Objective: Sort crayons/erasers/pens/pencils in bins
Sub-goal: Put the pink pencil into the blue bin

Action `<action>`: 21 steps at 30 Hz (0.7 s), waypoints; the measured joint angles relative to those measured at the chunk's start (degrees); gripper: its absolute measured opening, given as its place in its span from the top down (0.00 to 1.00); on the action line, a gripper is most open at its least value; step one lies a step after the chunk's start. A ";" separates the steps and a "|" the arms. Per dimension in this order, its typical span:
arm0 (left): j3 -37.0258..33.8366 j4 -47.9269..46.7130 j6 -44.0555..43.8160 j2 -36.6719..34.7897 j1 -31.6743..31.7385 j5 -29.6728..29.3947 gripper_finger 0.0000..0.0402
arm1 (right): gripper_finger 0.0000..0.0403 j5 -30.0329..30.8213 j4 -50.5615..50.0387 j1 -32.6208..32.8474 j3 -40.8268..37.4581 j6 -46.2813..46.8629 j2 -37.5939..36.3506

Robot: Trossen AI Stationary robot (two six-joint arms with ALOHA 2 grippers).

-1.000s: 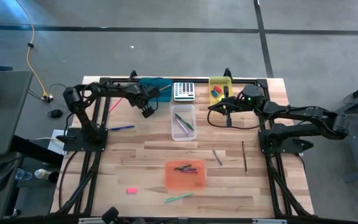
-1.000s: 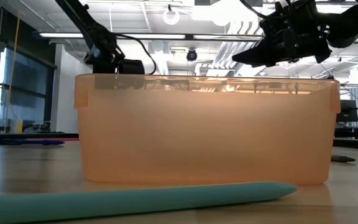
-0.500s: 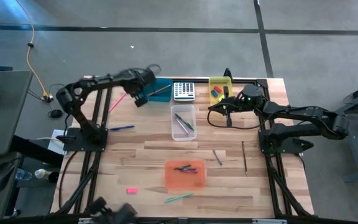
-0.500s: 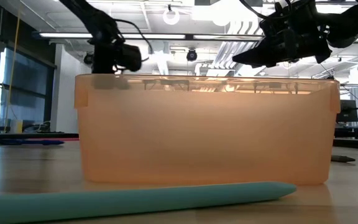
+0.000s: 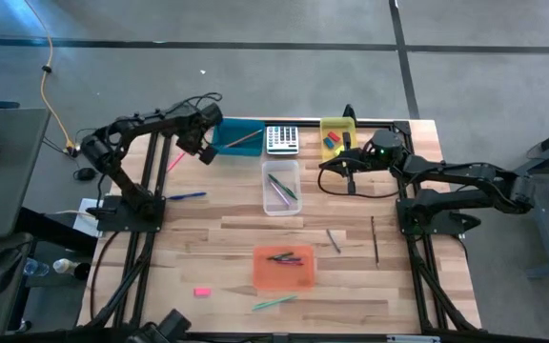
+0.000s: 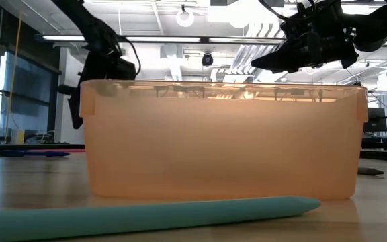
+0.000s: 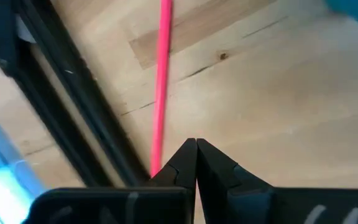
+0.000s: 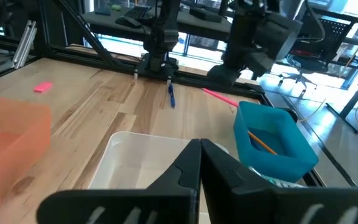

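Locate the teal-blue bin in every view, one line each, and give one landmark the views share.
High view: teal-blue bin at the table's far edge, left of the calculator.
Low view: not in it; the orange bin fills the picture.
Left wrist view: cannot tell.
Right wrist view: on the right, a pencil inside.
Shared landmark: pink pencil on the table beside it.

Low view: orange bin (image 6: pixel 224 138) fills frame, hides most of table behind; teal stick (image 6: pixel 146 216) cut off at 9 o'clock edge. Left wrist view: pink pencil (image 7: pixel 161 81) cut off at 12 o'clock edge. Sticks in orange bin too small to tell in high view
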 joint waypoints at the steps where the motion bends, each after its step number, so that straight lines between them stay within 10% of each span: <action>1: -1.75 1.64 -0.99 -0.39 -0.08 0.95 1.00 | 1.00 0.00 -0.06 0.00 0.00 0.00 0.00; 5: -6.73 9.79 -3.06 -2.73 -0.02 5.12 1.00 | 1.00 0.02 -0.15 0.00 0.00 0.00 0.00; 21: -7.47 28.85 -26.56 -4.69 1.45 -16.55 0.99 | 1.00 -1.32 0.05 0.00 0.00 -0.61 0.00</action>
